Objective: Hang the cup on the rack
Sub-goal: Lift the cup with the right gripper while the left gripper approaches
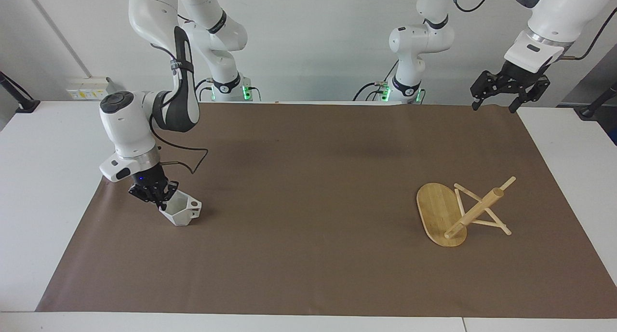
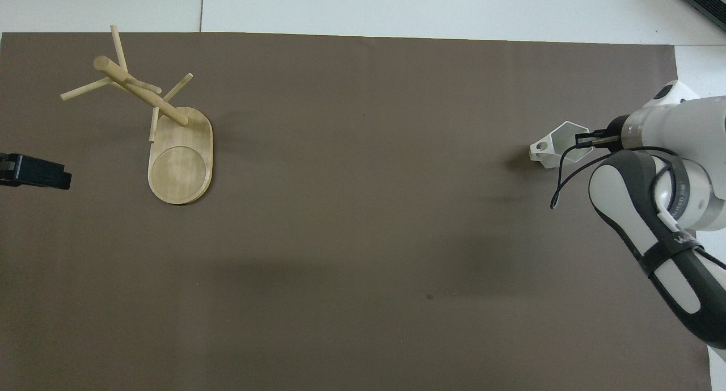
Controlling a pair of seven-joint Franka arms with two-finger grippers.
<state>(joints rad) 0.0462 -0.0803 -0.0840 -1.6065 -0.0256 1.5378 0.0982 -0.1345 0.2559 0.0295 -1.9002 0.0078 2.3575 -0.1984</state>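
The brown paper mat point(image 1: 308, 211) covering the bench point(image 1: 43, 178) serves as the landmark here. Toward the right arm's end of the mat, close to its edge, the right pincer point(image 1: 161, 200) is clamped on the rim wall of the white faceted mug point(image 1: 181, 211), one finger inside the hexagonal mouth and the other outside it. The mug is tilted, its mouth turned up toward the pincer and its blocky handle with the round hole point(image 1: 194, 205) pointing toward the middle of the mat; whether its underside touches the mat or has just left it is hard to judge, though it looks barely off the surface. From overhead the same mug point(image 2: 553, 147) shows its open mouth beside the right pincer point(image 2: 583, 139), with a shadow on the mat just next to it. At the left arm's end of the mat stands the bamboo mug tree point(image 1: 458, 211), its flat oval base point(image 1: 436, 211) lying on the mat, the thick pole point(image 1: 475, 211) appearing to lean away from the base and the thin pegs crossing it. The left pincer point(image 1: 496, 105) hangs in the air with its fingers spread wide and nothing between them, high over the middle of the left arm's end of the mat, where that arm waits.
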